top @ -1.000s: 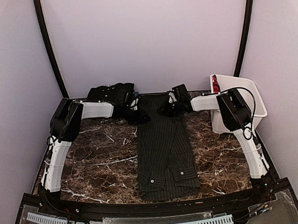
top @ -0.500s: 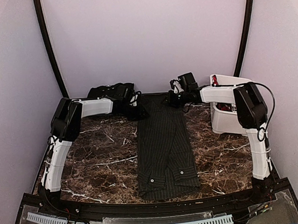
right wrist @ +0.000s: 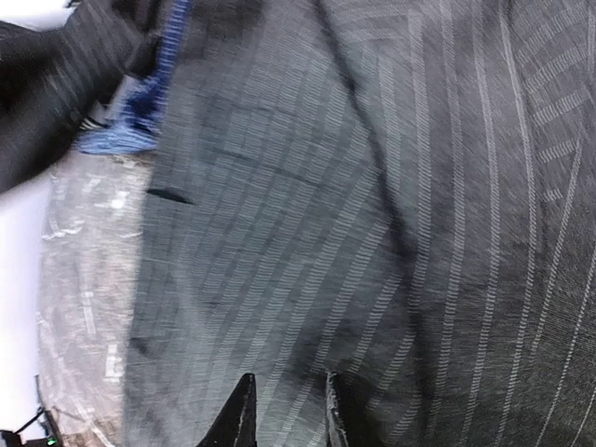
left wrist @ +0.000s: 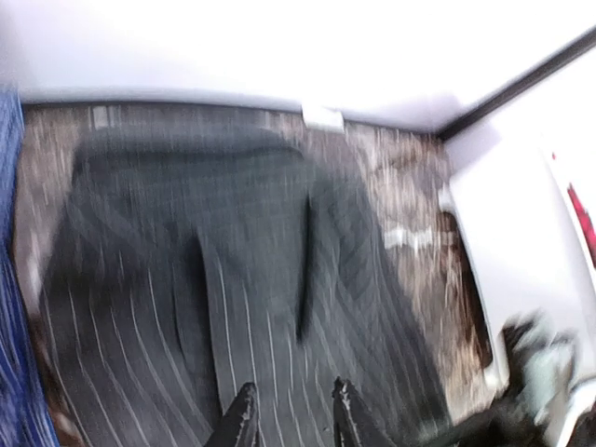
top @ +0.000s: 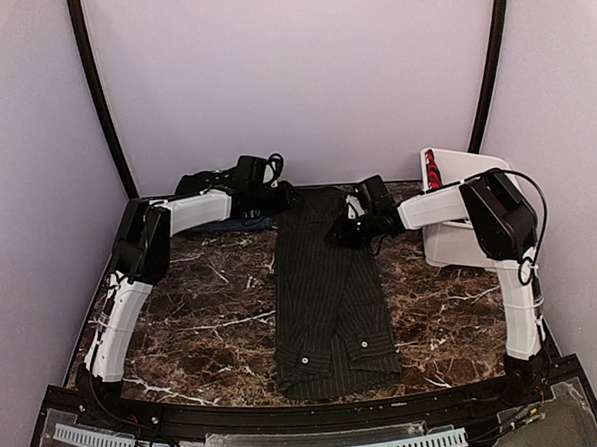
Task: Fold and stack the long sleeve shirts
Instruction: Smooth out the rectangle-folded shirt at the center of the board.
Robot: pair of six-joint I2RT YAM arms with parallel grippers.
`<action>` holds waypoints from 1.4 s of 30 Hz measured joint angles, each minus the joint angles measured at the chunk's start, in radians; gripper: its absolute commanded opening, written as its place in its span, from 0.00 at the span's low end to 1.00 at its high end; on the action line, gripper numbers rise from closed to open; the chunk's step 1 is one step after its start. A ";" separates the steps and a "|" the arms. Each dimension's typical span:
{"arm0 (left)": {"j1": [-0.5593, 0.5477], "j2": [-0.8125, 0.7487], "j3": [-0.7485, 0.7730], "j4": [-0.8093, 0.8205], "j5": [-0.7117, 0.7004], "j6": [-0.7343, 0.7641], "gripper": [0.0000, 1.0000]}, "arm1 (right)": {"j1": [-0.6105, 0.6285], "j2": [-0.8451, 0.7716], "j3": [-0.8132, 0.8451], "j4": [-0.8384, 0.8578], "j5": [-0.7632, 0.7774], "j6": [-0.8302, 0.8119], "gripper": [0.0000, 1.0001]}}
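The pinstriped long sleeve shirt (top: 330, 292) lies folded into a long narrow strip down the middle of the table, its buttoned cuffs at the near end. My left gripper (top: 282, 196) hovers at its far left corner, and the left wrist view shows the fingertips (left wrist: 244, 399) apart over striped cloth (left wrist: 261, 242) with nothing between them. My right gripper (top: 337, 233) is low over the strip's upper right part, jaws slightly apart above the cloth (right wrist: 372, 186). A black shirt (top: 204, 181) is bunched at the back left. A blue shirt (top: 248, 222) (right wrist: 140, 112) lies beside it.
A white plastic basket (top: 476, 169) leans at the back right corner with a red item (top: 432, 166) inside; its wall shows in the left wrist view (left wrist: 521, 242). Dark marble tabletop (top: 203, 309) lies on both sides of the strip. Walls close in at back and sides.
My left gripper rose and moved back to the striped shirt's far left corner. My right gripper went toward the basket, then came back down onto the shirt's upper right.
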 measured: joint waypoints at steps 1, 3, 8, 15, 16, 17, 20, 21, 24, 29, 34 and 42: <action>0.001 0.021 0.039 0.008 -0.022 -0.001 0.24 | 0.000 0.009 -0.004 -0.003 0.009 -0.002 0.23; 0.003 0.072 0.122 0.018 -0.066 -0.006 0.23 | 0.000 0.016 -0.019 -0.012 0.023 -0.007 0.23; 0.007 0.166 0.214 0.037 -0.150 -0.027 0.20 | 0.003 0.009 -0.043 0.004 0.039 -0.019 0.23; 0.016 0.273 0.253 0.057 -0.243 -0.084 0.19 | 0.003 0.002 -0.051 0.002 0.049 -0.044 0.24; 0.016 0.280 0.267 0.057 -0.253 -0.093 0.20 | 0.003 0.002 -0.050 0.002 0.049 -0.046 0.23; 0.016 0.283 0.276 0.057 -0.266 -0.106 0.20 | 0.003 0.002 -0.050 0.001 0.049 -0.049 0.24; 0.020 0.293 0.305 0.061 -0.289 -0.144 0.21 | 0.004 0.002 -0.050 0.001 0.049 -0.056 0.24; 0.021 0.298 0.314 0.062 -0.293 -0.154 0.22 | 0.005 0.002 -0.050 0.001 0.049 -0.057 0.24; 0.025 0.314 0.332 0.077 -0.290 -0.191 0.23 | 0.005 0.002 -0.050 0.000 0.049 -0.059 0.24; 0.033 0.340 0.367 0.104 -0.246 -0.230 0.24 | 0.005 0.002 -0.039 -0.022 0.049 -0.064 0.24; 0.040 0.337 0.388 0.160 -0.152 -0.229 0.27 | 0.005 0.002 -0.010 -0.075 0.054 -0.082 0.25; 0.043 0.183 0.281 0.161 -0.028 -0.185 0.22 | 0.005 0.002 0.050 -0.149 0.080 -0.117 0.27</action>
